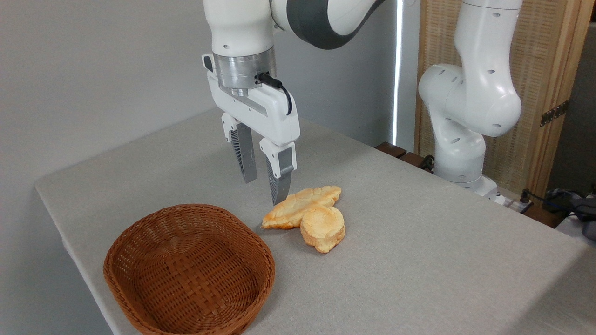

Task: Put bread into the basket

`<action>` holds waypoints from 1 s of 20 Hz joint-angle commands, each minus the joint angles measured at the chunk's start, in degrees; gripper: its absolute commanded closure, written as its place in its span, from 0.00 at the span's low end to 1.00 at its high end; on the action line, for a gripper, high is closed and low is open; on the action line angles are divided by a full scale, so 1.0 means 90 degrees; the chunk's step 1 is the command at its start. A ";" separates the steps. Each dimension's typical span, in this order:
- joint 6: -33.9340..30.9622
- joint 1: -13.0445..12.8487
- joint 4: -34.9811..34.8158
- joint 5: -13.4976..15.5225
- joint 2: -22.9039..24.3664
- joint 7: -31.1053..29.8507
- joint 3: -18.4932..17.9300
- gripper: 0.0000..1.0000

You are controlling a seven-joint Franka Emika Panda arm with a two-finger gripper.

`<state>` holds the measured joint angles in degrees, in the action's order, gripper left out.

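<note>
Round bun (pixel 322 228) on table – wicker basket (pixel 188 272) near, empty.

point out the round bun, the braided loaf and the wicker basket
round bun (pixel 322 227), fixed camera view, on its pale flat top
braided loaf (pixel 298 207), fixed camera view, on the middle of its upper surface
wicker basket (pixel 139 232), fixed camera view, on its left rolled rim

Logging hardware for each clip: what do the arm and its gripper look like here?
The arm is glossy white with rounded segments, small dark holes and a dark grey band at a joint. A silver metal ring sits above the white gripper body, with a black cable plugged in at its side. The two fingers are grey, tapered and ribbed on their inner faces.
</note>
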<state>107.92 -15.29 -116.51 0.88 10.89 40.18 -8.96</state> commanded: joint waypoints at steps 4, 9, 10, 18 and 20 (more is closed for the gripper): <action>-0.0048 -0.0010 0.0035 -0.0010 0.0060 0.0008 -0.0059 0.00; -0.0048 -0.0010 0.0035 -0.0010 0.0069 0.0008 -0.0068 0.00; -0.0048 0.0000 0.0035 -0.0010 0.0079 0.0008 -0.0068 0.00; -0.0048 0.0029 0.0123 -0.0019 0.0079 -0.0021 -0.0078 0.00; -0.0077 0.0029 0.0123 -0.0019 0.0089 -0.0021 -0.0088 0.00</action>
<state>107.92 -15.05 -115.98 0.88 11.02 40.18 -9.38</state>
